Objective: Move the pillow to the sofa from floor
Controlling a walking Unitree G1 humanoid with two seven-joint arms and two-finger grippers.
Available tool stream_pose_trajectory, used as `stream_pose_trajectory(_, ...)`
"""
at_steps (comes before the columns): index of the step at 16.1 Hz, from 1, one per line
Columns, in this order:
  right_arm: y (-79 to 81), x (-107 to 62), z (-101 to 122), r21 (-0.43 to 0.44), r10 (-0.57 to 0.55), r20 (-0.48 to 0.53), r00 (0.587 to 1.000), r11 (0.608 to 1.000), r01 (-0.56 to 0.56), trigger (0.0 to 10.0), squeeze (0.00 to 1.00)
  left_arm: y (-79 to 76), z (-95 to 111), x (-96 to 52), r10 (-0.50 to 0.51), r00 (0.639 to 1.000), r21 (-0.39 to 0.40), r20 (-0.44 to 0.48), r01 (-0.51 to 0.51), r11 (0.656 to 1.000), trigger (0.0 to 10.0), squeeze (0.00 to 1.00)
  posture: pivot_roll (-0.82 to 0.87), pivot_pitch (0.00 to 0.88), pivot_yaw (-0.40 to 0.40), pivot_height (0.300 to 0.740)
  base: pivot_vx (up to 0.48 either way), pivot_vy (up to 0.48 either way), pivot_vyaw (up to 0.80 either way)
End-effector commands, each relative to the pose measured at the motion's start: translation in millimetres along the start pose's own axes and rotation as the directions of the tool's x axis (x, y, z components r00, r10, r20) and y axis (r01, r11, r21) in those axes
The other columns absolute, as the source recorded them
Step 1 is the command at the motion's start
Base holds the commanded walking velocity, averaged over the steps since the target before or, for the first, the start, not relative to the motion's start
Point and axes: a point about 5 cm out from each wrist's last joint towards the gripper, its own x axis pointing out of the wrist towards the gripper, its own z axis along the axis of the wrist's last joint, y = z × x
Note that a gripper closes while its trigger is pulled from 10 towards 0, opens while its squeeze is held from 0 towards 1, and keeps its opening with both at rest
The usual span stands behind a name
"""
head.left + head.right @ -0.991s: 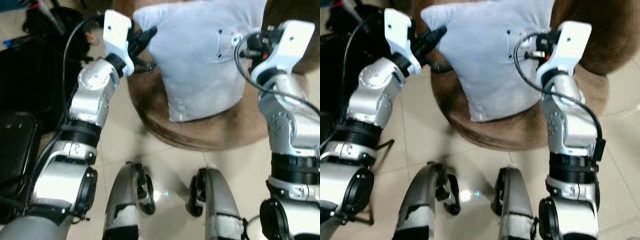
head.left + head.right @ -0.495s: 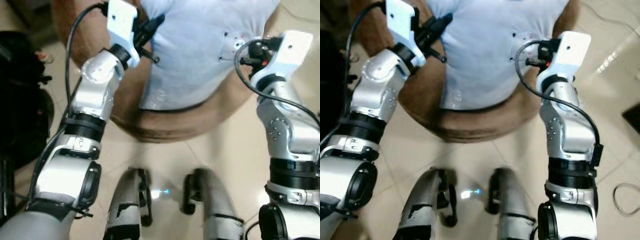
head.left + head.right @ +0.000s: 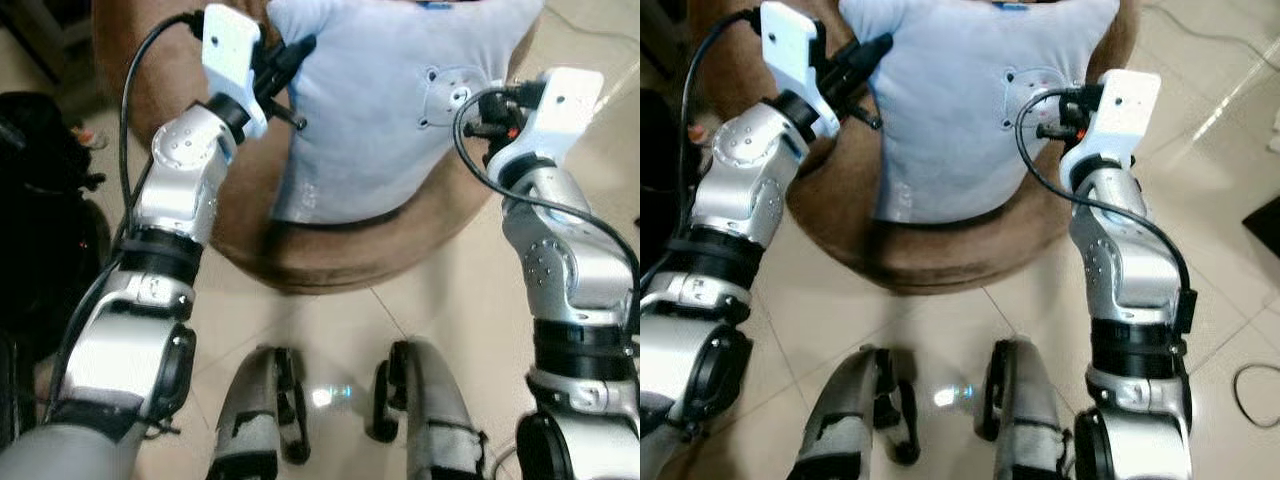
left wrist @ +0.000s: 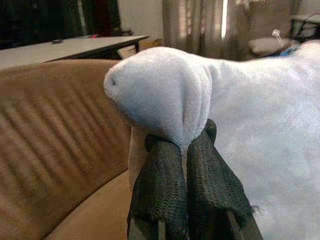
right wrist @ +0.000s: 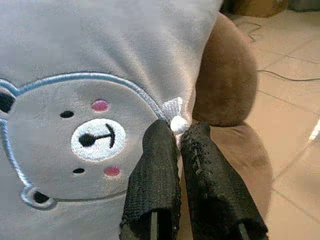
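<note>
I've got the pillow held up over the sofa seat, both hands on it. Left hand is pinched shut on the pillow's upper left corner; in the left wrist view the two black fingers sit tight together with the rounded corner of pale blue fabric bulging out above them. Right hand is pinched shut on the pillow's right edge, right beside the embroidered bear face (pink cheeks, blue outline, clear in the right wrist view); a small fold of fabric is caught between the fingertips. From the head camera the pillow hangs between the two silver arms, its lower edge touching or just above the brown seat cushion, I can't tell which. Sofa backrest is ribbed brown, just beside the left hand. A black cable loops off the right wrist across the pillow's face. Robot's legs stand on the beige tiled floor just in front of the sofa's rounded front edge. Dark black objects sit on the floor off to the left, too dim to identify. A thin cable lies on the tiles at far right.
</note>
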Motion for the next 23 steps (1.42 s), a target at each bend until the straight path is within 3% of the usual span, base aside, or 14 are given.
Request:
stream_pose_trajectory(1, -7.5, -2.5, 5.5, -0.001, -0.041, 0.027, 0.999, 0.999, 0.042, 10.0, 0.0, 11.2, -6.7, -9.4, 0.034, 0.999, -0.001, -0.036, -0.034, 0.999, 10.0, 0.0, -0.03, 0.299, 0.045, 0.639, 0.42, 0.0, 0.0)
stream_pose_trajectory(8, -5.8, -2.1, 3.9, -0.001, -0.029, 0.027, 0.999, 1.0, 0.029, 10.0, 0.0, 11.6, -7.4, -11.5, 0.028, 0.999, 0.003, -0.036, -0.028, 1.0, 10.0, 0.0, -0.03, 0.287, 0.041, 0.639, 0.414, 0.0, 0.0)
stream_pose_trajectory(11, -5.1, -1.6, 5.1, 0.0, -0.023, 0.033, 0.999, 1.0, 0.023, 10.0, 0.0, 14.2, -5.4, -12.8, 0.042, 0.999, 0.008, -0.028, -0.042, 0.999, 10.0, 0.0, -0.03, 0.281, 0.042, 0.639, 0.0, 0.0, 0.0)
stream_pose_trajectory(14, -5.7, 0.7, 19.6, -0.038, 0.043, 0.073, 0.996, 0.998, -0.04, 10.0, 0.0, 7.7, 4.2, -14.8, -0.057, 0.998, -0.006, -0.026, 0.057, 0.998, 10.0, 0.0, -0.02, 0.277, 0.044, 0.639, 0.0, 0.0, 0.0)
stream_pose_trajectory(15, -6.9, 1.9, 32.4, -0.07, 0.117, 0.089, 0.989, 0.991, -0.111, 10.0, 0.0, 1.1, 8.2, -18.4, -0.163, 0.985, -0.033, -0.051, 0.162, 0.986, 10.0, 0.0, -0.02, 0.28, 0.044, 0.639, 0.0, 0.0, 0.0)
stream_pose_trajectory(17, -12.7, 4.8, 45.8, -0.075, 0.17, 0.063, 0.983, 0.983, -0.166, 10.0, 0.0, -1.9, 15.5, -24.7, -0.263, 0.962, -0.054, -0.079, 0.259, 0.964, 10.0, 0.0, -0.02, 0.28, 0.042, 0.639, 0.0, 0.0, 0.0)
stream_pose_trajectory(23, -15.2, 7.5, 83.1, -0.117, 0.316, 0.023, 0.948, 0.943, -0.311, 10.0, 0.0, 11.6, 43.6, -28.7, -0.321, 0.945, -0.116, -0.058, 0.313, 0.943, 10.0, 0.0, -0.02, 0.286, 0.044, 0.639, 0.0, 0.0, 0.0)
